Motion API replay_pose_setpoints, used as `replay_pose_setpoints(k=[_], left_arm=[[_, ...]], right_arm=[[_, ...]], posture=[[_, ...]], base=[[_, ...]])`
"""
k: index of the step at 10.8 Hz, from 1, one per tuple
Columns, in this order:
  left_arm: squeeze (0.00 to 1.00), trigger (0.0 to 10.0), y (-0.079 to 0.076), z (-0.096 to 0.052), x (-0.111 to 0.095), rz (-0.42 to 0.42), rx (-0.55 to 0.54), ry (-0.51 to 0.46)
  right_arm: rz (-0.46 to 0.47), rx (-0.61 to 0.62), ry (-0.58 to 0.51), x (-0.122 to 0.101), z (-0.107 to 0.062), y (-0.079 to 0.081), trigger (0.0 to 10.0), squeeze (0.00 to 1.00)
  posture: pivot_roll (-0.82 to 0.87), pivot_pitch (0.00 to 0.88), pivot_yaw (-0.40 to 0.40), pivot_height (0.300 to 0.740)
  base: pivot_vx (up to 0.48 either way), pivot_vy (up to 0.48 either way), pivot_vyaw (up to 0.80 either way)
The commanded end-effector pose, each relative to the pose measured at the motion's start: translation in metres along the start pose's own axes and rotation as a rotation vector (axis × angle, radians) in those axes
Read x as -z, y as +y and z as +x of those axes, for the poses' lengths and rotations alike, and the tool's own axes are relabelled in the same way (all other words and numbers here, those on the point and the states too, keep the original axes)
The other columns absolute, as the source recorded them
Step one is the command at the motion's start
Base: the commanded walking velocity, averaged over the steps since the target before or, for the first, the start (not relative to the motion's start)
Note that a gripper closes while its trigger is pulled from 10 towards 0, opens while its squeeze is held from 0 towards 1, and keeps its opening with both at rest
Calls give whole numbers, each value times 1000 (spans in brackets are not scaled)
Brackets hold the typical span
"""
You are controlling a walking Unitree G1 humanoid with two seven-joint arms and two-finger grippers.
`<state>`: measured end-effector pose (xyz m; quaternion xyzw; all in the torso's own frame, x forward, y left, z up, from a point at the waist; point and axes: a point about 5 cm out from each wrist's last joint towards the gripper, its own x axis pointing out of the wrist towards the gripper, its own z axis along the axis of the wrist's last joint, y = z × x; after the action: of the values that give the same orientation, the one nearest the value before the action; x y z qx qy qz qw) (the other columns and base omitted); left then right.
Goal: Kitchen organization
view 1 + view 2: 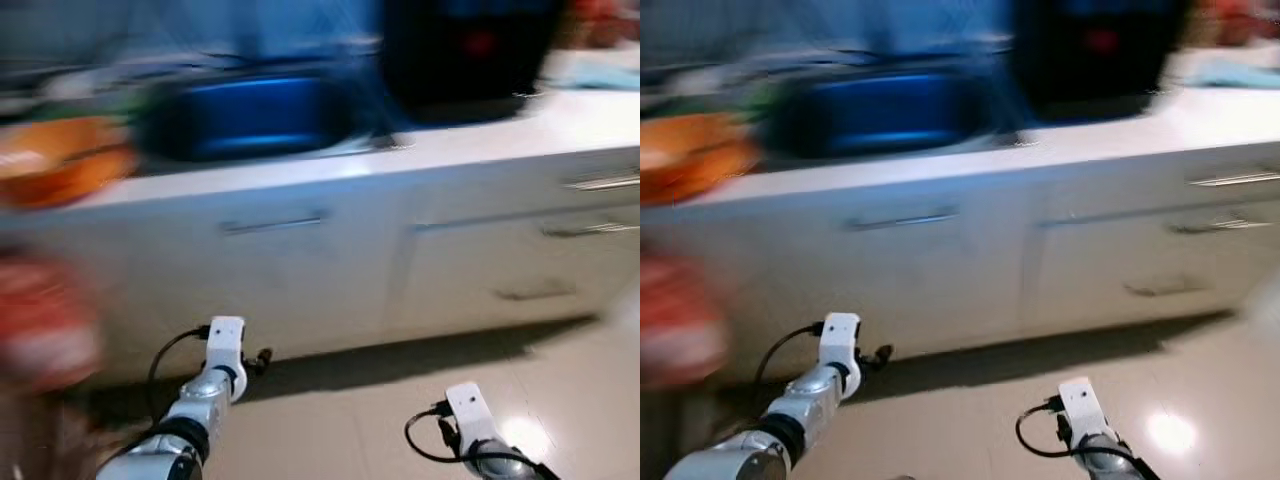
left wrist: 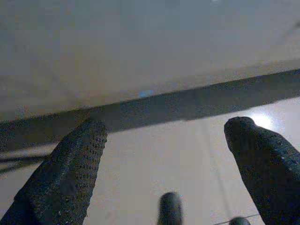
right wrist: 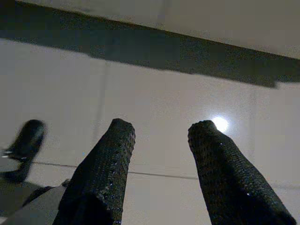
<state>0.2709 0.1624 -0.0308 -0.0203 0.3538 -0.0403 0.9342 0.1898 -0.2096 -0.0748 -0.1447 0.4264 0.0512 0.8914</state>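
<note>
OK, I see blurred head views: blue sink [image 1: 250, 115] in the white counter [image 1: 560, 125] above the cabinets. Left gripper [image 2: 164, 159] jaws wide, right gripper [image 3: 161, 164] jaws narrowly apart, both empty, low over floor [image 3: 154, 98].

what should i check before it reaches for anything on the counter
1. Left pincer empty: ok, fingers apart, only floor between them.
2. Right pincer empty: ok, fingers apart over bare floor.
3. Head view sharp enough to aim: not ok, heavily blurred.
4. Sink located: ok, blue basin set in the counter.
5. Orange item at the counter's left identified: cannot tell, too blurred.
6. Arms raised to counter height: not ok, both hang low by the cabinet fronts.
</note>
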Motion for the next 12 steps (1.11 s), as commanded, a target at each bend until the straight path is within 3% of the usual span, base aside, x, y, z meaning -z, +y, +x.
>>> replay_pose_setpoints(k=[1, 3, 6, 7, 9, 10, 11, 12], left_arm=[[0, 10000, -5, 1, -3, -14, 5, -8], [0, 10000, -5, 2, -13, -75, 15, -46], [0, 10000, -7, 2, -12, -104, 38, -51], [0, 10000, -11, 3, -18, -66, 59, -74], [0, 10000, -18, 4, -48, -8, 105, -207], [0, 10000, -17, 3, -59, 22, 113, -270], [0, 10000, -15, -2, -78, -8, 138, -384], [0, 10000, -14, -6, -82, 28, 128, -432]], right_arm=[[-7, -5, 11, 2, 0, -1, 10000, 0], [8, -9, 13, 3, -1, -1, 10000, 0], [92, 5, -6, -6, 2, -4, 10000, 0], [143, 18, -38, -15, 3, -7, 10000, 0], [287, 26, -233, -57, 6, -14, 10000, 0], [283, 30, -311, -73, 5, -16, 10000, 0], [342, 89, -471, -107, -2, -24, 10000, 0], [407, 78, -523, -117, -5, -25, 10000, 0]], posture=[[-95, 0, 63, 740], [-88, 0, 53, 740], [-87, 0, 53, 740], [-85, 0, 52, 740], [-73, 0, 45, 740], [-73, 0, 44, 740], [-62, 0, 37, 740], [-42, 0, 24, 740]], base=[[0, 0, 800], [0, 0, 728], [0, 0, 0], [0, 0, 0], [0, 0, 0], [0, 0, 0], [0, 0, 0], [0, 0, 0]])
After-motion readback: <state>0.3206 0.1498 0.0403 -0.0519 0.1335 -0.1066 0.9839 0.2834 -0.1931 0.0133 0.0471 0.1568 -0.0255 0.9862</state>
